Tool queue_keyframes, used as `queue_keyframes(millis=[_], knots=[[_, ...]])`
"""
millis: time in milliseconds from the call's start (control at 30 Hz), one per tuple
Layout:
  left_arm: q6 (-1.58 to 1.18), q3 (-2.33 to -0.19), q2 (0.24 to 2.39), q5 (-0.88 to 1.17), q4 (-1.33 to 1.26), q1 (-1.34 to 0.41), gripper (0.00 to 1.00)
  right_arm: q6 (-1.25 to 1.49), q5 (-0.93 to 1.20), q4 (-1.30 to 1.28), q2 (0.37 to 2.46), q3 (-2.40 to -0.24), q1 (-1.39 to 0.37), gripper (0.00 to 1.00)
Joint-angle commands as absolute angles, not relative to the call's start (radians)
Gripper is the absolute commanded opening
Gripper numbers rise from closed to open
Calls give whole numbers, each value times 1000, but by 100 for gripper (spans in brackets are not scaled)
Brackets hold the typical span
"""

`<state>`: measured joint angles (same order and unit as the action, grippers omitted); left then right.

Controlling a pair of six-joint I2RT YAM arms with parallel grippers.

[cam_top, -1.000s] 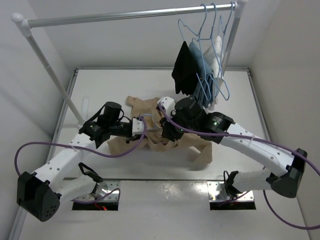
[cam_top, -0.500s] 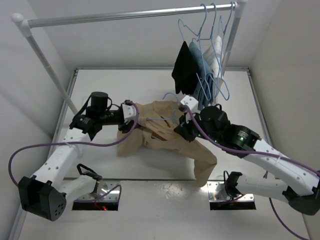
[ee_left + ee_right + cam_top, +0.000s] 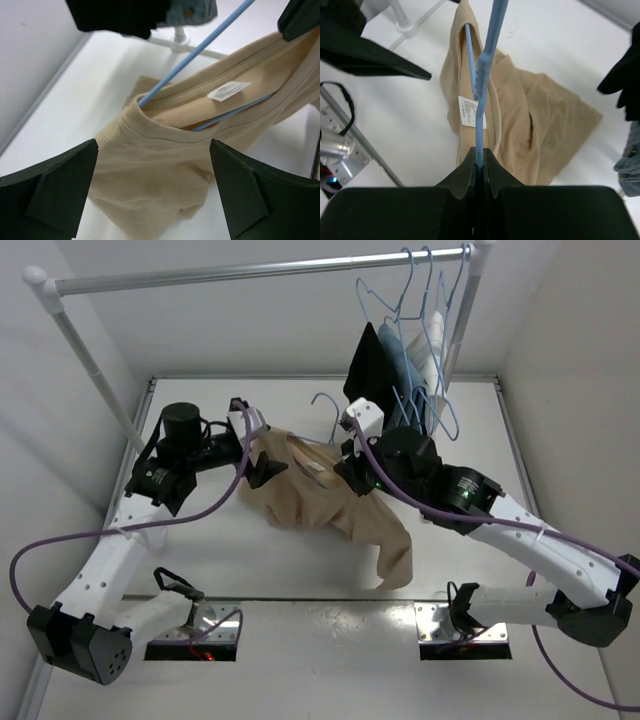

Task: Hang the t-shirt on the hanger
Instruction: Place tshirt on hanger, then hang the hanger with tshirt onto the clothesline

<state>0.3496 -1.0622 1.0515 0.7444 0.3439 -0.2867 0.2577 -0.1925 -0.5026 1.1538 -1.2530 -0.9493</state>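
Observation:
The tan t-shirt (image 3: 325, 502) hangs and drapes from the light-blue hanger (image 3: 326, 395), whose wire runs through the neck opening. My right gripper (image 3: 349, 454) is shut on the hanger (image 3: 484, 65) wire just below the hook, with the t-shirt (image 3: 540, 130) and its white label (image 3: 467, 110) beneath it. My left gripper (image 3: 256, 438) stands wide open at the shirt's left shoulder. Between its fingers nothing is held, and the t-shirt (image 3: 150, 170) lies below them. The hanger (image 3: 200, 47) pokes out of the collar near the label (image 3: 229, 91).
A clothes rack's rail (image 3: 260, 270) spans the back, its slanted left leg (image 3: 100, 370) close to the left arm. At the rail's right end hang a black garment (image 3: 365, 370), a light-blue garment (image 3: 405, 375) and several blue hangers (image 3: 430, 300), right behind my right gripper.
My left gripper has opened, let go of the shirt and pulled back to the left. My right gripper has shut on the hanger and carried it, with the shirt, up and toward the back.

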Motion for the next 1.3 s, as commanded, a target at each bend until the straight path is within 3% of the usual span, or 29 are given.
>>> queue_keyframes(millis=[0, 200, 467, 667, 867, 1033, 1267], knots=[[246, -1127, 1000, 707, 262, -275, 100, 249, -328, -379, 1181, -1365, -968, 0], [89, -1137, 977, 649, 138, -265, 100, 178, -512, -333, 1258, -1469, -1000, 0], [109, -1123, 968, 548, 146, -265, 100, 26, -679, -73, 1255, -1505, -1041, 0], [109, -1080, 948, 539, 146, -275, 100, -209, -577, 405, 1118, -1218, -1063, 0], [100, -1062, 948, 538, 146, -275, 100, -256, -603, 432, 1195, -1233, -1074, 0], [100, -1062, 957, 548, 146, -275, 100, -198, -794, 233, 1386, -1523, -1054, 0], [110, -1043, 948, 558, 156, -275, 100, -273, -885, 348, 1417, -1589, -1054, 0]])
